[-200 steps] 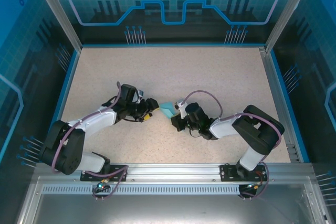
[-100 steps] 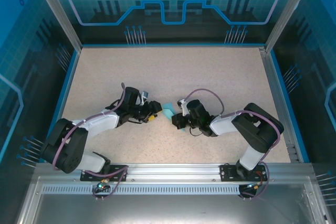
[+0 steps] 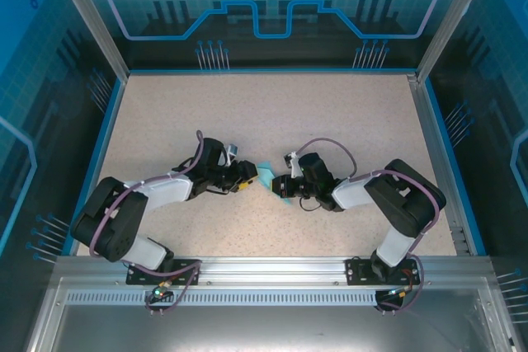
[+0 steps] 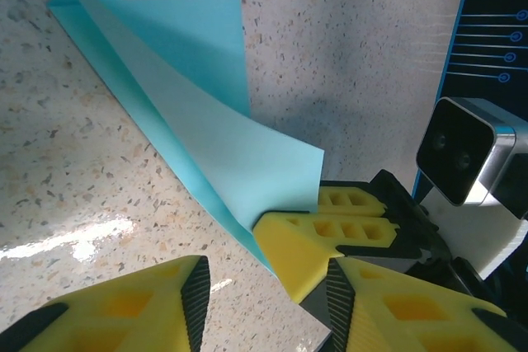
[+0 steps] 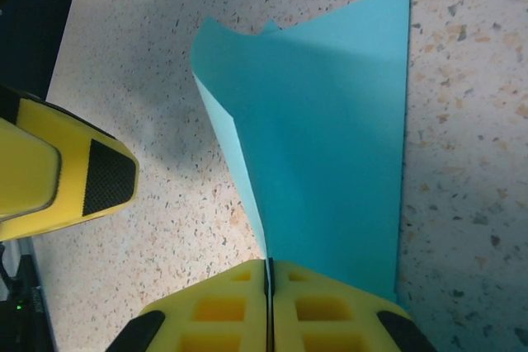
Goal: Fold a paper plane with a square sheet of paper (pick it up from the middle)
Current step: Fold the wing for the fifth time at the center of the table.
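Paper (image 5: 330, 138) thin, light, floppy, marks easily, part-folded mid-table (image 3: 247, 113) with flap lifted, right gripper (image 5: 269, 268) clamped on its edge, left gripper (image 4: 264, 286) fingers apart, empty, just beside; best held at crease.

The thin light blue sheet of paper (image 3: 266, 176) is seen folded into a narrower, layered shape with a long diagonal crease. It lies around the middle of the speckled table (image 3: 272, 113). One layer is lifted and curled upward, and its right edge is pinched between the closed jaws of the right gripper (image 5: 268, 282).
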Motion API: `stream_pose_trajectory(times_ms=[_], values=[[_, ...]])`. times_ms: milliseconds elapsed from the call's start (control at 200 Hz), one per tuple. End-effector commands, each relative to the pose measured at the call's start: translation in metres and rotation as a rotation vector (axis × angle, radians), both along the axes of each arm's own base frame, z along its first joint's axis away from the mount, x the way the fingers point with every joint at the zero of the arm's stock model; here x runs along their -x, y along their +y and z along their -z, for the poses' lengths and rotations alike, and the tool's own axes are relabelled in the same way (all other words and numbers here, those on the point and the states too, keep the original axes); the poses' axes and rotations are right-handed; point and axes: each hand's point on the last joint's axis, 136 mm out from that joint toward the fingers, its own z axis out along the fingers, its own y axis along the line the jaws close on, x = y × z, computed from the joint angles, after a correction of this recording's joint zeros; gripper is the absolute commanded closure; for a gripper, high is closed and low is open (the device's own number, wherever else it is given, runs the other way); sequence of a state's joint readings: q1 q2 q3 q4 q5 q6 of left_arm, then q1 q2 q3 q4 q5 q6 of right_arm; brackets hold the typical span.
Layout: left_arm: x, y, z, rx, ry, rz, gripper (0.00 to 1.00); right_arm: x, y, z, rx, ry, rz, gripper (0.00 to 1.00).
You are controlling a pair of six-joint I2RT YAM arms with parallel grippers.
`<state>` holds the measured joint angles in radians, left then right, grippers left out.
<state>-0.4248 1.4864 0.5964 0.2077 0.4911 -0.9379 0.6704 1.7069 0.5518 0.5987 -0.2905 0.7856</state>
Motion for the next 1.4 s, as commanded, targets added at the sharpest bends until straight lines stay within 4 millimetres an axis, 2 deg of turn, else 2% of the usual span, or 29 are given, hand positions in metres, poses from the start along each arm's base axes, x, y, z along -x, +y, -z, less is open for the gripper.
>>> stream_pose_trajectory(times_ms=[0,535,860,1396], values=[[0.0,-0.007,0.0,0.012,-0.014,0.026,0.57,0.0,-0.003,0.005,-0.03,0.057,0.018,0.93],[-0.005,-0.018,0.009,0.019,-0.005,0.057,0.63,0.005,-0.005,0.019,-0.043,0.14,0.022,0.86],[-0.007,-0.023,0.009,0.029,-0.011,0.077,0.65,0.005,-0.009,0.025,-0.039,0.188,0.032,0.92],[-0.003,-0.027,0.014,0.017,-0.032,0.109,0.69,0.006,0.001,0.005,-0.051,0.262,-0.071,0.95]])
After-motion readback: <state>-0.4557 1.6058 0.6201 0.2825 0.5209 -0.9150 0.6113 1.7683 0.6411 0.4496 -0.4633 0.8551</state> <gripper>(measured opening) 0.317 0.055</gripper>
